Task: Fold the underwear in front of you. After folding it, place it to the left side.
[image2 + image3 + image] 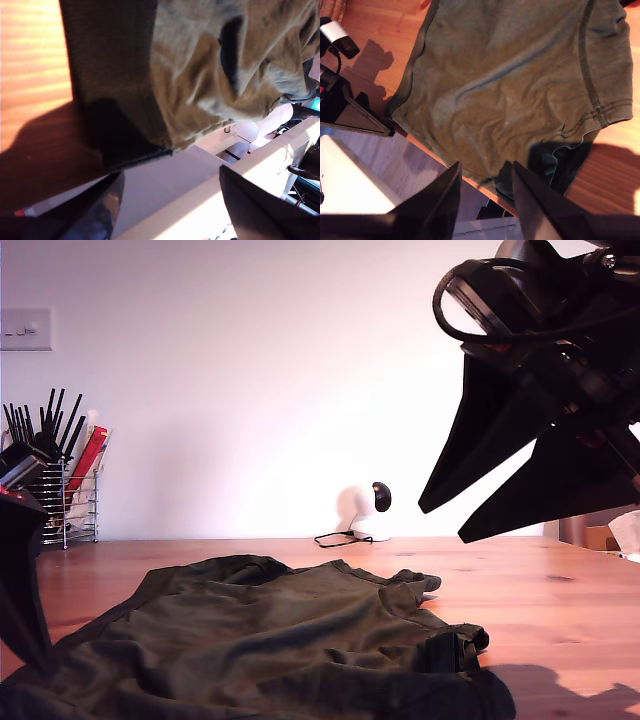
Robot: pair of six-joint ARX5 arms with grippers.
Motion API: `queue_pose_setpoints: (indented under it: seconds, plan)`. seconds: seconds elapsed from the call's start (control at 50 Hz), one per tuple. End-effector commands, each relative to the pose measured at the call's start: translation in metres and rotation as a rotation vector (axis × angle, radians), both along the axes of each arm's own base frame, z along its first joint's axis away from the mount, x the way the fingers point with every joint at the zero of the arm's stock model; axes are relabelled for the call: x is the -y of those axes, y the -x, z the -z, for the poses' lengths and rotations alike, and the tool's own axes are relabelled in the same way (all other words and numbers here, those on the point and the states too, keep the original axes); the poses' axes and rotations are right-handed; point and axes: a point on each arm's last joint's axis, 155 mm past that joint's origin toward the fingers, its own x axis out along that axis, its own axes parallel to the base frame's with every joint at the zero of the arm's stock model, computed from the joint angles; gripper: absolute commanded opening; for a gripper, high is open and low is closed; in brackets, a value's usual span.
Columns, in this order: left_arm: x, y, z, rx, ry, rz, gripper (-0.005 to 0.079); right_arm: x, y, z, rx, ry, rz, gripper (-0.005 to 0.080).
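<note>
The dark olive underwear lies rumpled and spread on the wooden table, filling the near middle of the exterior view. My first gripper sits low at the exterior view's left edge, beside the cloth's border. Its own view shows it open, just off the dark waistband, with nothing between the fingers. My second gripper hangs high at the exterior view's upper right, open and empty. Its camera looks down on the underwear past its gripper.
A white round camera with a black cable stands at the table's back. A wire rack of dark utensils sits at the exterior view's back left. A webcam stands near the table edge. Bare wood shows at the exterior view's right.
</note>
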Motion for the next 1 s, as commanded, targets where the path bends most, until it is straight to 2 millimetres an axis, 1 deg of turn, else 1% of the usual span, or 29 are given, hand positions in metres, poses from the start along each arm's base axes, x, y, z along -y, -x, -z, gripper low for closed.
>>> queue_pose_setpoints:
  seconds: [0.0,0.14,0.24,0.36,0.62,0.72,0.88,0.98]
  plan:
    - [-0.003,-0.051,-0.015,0.204,-0.009,-0.018,0.0547,0.000,0.003,0.004,-0.005,0.004,-0.011,0.0282]
    - [0.002,-0.057,-0.025,0.220,0.022,-0.014,0.0547,0.000,0.003,0.003,-0.005,0.003,-0.013,0.0282]
    - [0.003,-0.060,-0.027,0.227,0.026,-0.014,0.0547,0.000,0.003,0.003,-0.005,0.003,-0.013,0.0282]
    - [0.006,-0.055,-0.031,0.204,0.055,-0.008,0.0547,0.000,0.003,0.003,-0.006,0.003,-0.013,0.0282]
    - [-0.001,-0.054,-0.027,0.221,0.007,0.005,0.0531,-0.001,0.003,0.003,-0.006,0.001,-0.014,0.0282]
    - [-0.007,-0.055,-0.022,0.236,-0.036,0.017,0.0531,-0.001,0.004,0.003,-0.009,-0.003,-0.018,0.0282]
    - [-0.009,-0.051,-0.020,0.220,-0.046,0.020,0.0531,-0.001,0.004,0.003,-0.008,-0.004,-0.019,0.0282]
    - [-0.017,-0.051,-0.013,0.230,-0.107,0.031,0.0531,-0.002,0.004,0.002,-0.006,-0.005,-0.019,0.0282]
